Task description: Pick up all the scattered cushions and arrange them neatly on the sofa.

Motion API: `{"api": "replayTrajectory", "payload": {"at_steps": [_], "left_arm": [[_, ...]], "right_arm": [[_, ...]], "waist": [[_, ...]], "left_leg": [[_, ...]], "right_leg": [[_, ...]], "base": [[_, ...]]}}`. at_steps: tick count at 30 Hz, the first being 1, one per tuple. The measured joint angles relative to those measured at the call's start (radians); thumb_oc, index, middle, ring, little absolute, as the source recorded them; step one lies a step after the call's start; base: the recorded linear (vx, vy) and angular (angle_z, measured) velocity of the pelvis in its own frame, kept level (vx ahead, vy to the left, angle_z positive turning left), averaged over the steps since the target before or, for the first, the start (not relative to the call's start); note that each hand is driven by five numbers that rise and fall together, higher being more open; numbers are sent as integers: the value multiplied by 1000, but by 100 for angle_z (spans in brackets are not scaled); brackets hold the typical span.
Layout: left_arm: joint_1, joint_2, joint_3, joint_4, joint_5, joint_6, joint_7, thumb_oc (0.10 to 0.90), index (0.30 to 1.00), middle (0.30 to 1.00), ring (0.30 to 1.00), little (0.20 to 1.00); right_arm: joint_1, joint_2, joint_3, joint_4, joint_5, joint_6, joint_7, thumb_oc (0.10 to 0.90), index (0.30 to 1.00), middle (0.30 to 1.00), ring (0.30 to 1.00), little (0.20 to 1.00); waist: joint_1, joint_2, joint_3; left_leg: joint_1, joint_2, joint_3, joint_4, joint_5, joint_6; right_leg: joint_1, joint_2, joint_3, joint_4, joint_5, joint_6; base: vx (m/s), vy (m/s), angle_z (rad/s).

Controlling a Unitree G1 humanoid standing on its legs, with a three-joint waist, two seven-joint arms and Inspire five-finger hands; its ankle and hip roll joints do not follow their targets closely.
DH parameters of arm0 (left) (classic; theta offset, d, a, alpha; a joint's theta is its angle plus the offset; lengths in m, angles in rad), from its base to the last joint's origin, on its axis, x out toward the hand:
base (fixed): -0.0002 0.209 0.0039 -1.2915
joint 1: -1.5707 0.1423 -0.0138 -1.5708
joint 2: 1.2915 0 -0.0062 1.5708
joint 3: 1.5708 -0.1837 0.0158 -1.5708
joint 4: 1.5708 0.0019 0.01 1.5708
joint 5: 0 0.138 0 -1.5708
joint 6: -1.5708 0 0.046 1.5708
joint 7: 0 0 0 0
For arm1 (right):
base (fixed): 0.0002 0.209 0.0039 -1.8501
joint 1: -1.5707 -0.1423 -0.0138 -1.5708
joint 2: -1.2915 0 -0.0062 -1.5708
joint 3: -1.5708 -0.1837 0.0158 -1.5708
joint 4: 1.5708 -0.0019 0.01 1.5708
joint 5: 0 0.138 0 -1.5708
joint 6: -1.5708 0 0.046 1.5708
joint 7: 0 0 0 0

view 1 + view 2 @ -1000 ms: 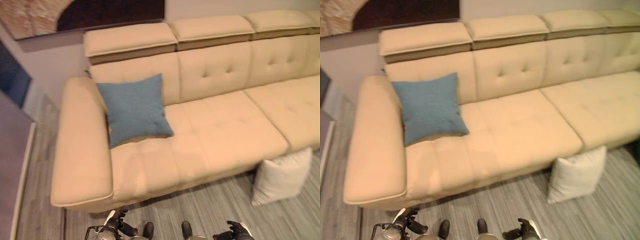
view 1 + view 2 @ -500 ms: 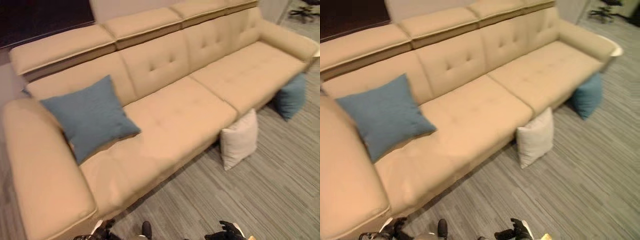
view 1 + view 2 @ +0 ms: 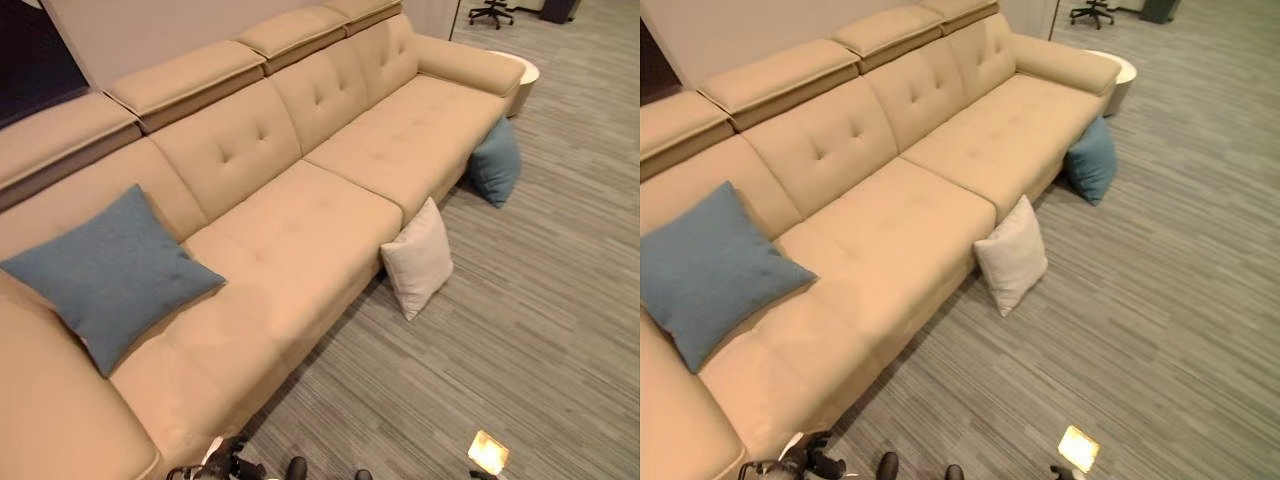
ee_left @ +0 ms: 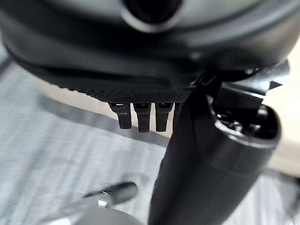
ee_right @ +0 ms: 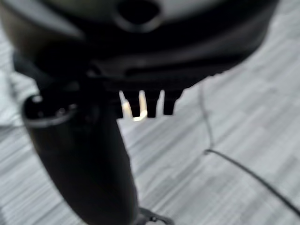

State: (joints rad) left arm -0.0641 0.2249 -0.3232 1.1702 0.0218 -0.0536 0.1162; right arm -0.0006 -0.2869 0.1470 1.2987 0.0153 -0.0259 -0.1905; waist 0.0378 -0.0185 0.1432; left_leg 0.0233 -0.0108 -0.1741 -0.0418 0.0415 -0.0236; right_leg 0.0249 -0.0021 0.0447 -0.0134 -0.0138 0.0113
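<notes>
A long beige sofa (image 3: 300, 230) runs from the near left to the far right. One blue cushion (image 3: 105, 275) leans against its backrest at the left end of the seat. A white cushion (image 3: 418, 258) stands on the floor, propped against the sofa's front at mid-length. A second blue cushion (image 3: 496, 162) leans on the sofa's front near the far right arm. My left hand (image 4: 140, 84) hangs low over the floor by the sofa's near corner, fingers straight, holding nothing. My right hand (image 5: 140, 56) hangs over bare floor, also open and empty.
Grey striped carpet (image 3: 520, 330) spreads wide to the right of the sofa. A round white side table (image 3: 527, 72) stands past the sofa's far arm, and an office chair (image 3: 492, 12) beyond it. A bright brass-coloured plate lies on the floor.
The camera has swung to the right, so the sofa's far end, the second blue cushion and the side table have come into view. The cushions have not moved.
</notes>
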Motion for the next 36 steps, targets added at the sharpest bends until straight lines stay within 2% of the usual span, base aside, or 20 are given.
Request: {"api": "replayTrajectory", "payload": {"at_steps": [2,3,5,6,7,9,10,14,16,17,18,20,21,22,26,27,29,31,33,36], "left_arm": [[-16,-3,-11,0,1,0,-4,800,900,900,900,900],[-12,-3,-12,-25,-1,-1,-3,800,900,900,900,900],[-29,-5,-6,-38,-2,1,-3,800,900,900,900,900],[-29,9,11,-66,-22,9,4,800,900,900,900,900],[-42,36,20,-65,-23,11,4,800,900,900,900,900],[-61,24,46,-28,-29,16,5,800,900,900,900,900],[-51,20,63,-39,-38,6,7,800,900,900,900,900],[-29,42,75,-30,-42,6,8,800,900,900,900,900],[-4,53,75,-25,-41,13,7,800,900,900,900,900],[13,39,74,-23,-41,13,10,800,900,900,900,900],[26,30,67,-23,-41,10,6,800,900,900,900,900],[28,23,61,-23,-41,9,6,800,900,900,900,900],[11,21,54,-9,-41,7,7,800,900,900,900,900],[2,19,53,-8,-41,6,6,800,900,900,900,900],[-26,10,51,-47,-60,3,3,800,900,900,900,900],[-21,3,49,-77,-61,-5,3,800,900,900,900,900],[-24,-9,22,-105,-61,-6,3,800,900,900,900,900],[-23,-15,-4,-134,-62,-8,2,800,900,900,900,900],[-23,-17,-19,-150,-62,-8,1,800,900,900,900,900],[-31,-18,-27,-172,-82,-10,0,800,900,900,900,900]], "right_arm": [[0,2,-3,-2,1,0,-3,800,900,900,900,900],[-1,7,-5,-12,6,1,-5,800,900,900,900,900],[-4,25,3,-18,7,1,-5,800,900,900,900,900],[-53,32,34,-17,8,15,-12,800,900,900,900,900],[-134,53,45,-46,7,6,-2,800,900,900,900,900],[-122,58,41,-88,5,-7,-10,800,900,900,900,900],[-119,56,42,-86,-1,6,-12,800,900,900,900,900],[-116,57,39,-86,-13,10,-9,800,900,900,900,900],[-99,58,40,-90,-14,7,-8,800,900,900,900,900],[-76,50,34,-89,-12,7,-10,800,900,900,900,900],[-57,40,32,-87,-12,10,-10,800,900,900,900,900],[-41,30,32,-87,-13,12,-10,800,900,900,900,900],[-24,29,27,-88,-9,10,-10,800,900,900,900,900],[-19,29,27,-88,-8,10,-11,800,900,900,900,900],[-18,23,19,-90,9,4,-16,800,900,900,900,900],[-21,12,22,-90,10,1,-30,800,900,900,900,900],[-16,-3,21,-93,9,0,-32,800,900,900,900,900],[-16,-16,20,-94,9,-1,-36,800,900,900,900,900],[-21,-21,20,-96,9,-3,-44,800,900,900,900,900],[-26,-23,20,-130,8,-4,-57,800,900,900,900,900]], "waist": [[-1,-4,0],[25,0,7],[10,-5,24],[18,-6,41],[45,11,90],[25,-2,99],[45,-4,97],[57,-4,99],[51,-19,89],[36,1,80],[33,16,62],[45,21,56],[44,-5,29],[49,-17,19],[58,-31,17],[56,-35,19],[59,-33,20],[58,-30,21],[59,-17,37],[85,17,65]], "left_leg": [[2,-5,25,0,-6,8],[7,-1,85,0,-15,26],[0,-27,101,12,-15,33],[-59,-4,124,83,-32,54],[-56,38,207,79,-54,62],[-36,14,232,61,-43,69],[-9,13,276,33,-38,65],[19,25,315,6,-50,59],[46,27,322,0,-60,38],[72,56,303,-1,-67,18],[82,82,296,6,-67,9],[87,109,263,51,-62,3],[0,115,202,206,-55,-14],[-33,118,182,259,-38,-37],[-170,142,100,540,28,-115],[-191,98,102,538,-8,-82],[-183,38,111,406,-28,-53],[-174,-28,132,174,-25,-46],[-174,-46,138,70,-2,-56],[-233,-50,134,25,83,-77]], "right_leg": [[-17,-3,21,16,-4,6],[-65,-5,49,88,-10,30],[-100,-13,44,123,6,49],[-208,0,30,236,23,96],[-298,12,-47,327,60,199],[-280,-84,-148,327,6,150],[-267,-138,-208,322,-15,115],[-232,-219,-281,210,-10,122],[-200,-228,-288,132,61,120],[-164,-197,-293,121,95,97],[-137,-167,-293,109,85,90],[-102,-138,-295,93,73,71],[-73,-124,-317,54,64,51],[-70,-119,-318,42,67,45],[-1,-66,-329,-33,65,-53],[18,-61,-333,-57,63,-69],[31,-57,-321,-86,51,-69],[32,-45,-324,-86,42,-49],[48,-21,-332,-87,34,-43],[78,34,-301,-87,-2,-91]], "base": [[23,86,-72],[-93,52,-91],[-117,65,-71],[51,-24,-179],[141,-73,-185],[147,-99,-89],[110,-83,-75],[182,-150,-54],[216,-225,-19],[226,-271,18],[222,-355,10],[135,-327,2],[67,-253,19],[96,-307,20],[151,-138,-5],[277,-79,-9],[239,-36,-3],[173,-10,-1],[197,-18,-8],[230,18,-33]]}}
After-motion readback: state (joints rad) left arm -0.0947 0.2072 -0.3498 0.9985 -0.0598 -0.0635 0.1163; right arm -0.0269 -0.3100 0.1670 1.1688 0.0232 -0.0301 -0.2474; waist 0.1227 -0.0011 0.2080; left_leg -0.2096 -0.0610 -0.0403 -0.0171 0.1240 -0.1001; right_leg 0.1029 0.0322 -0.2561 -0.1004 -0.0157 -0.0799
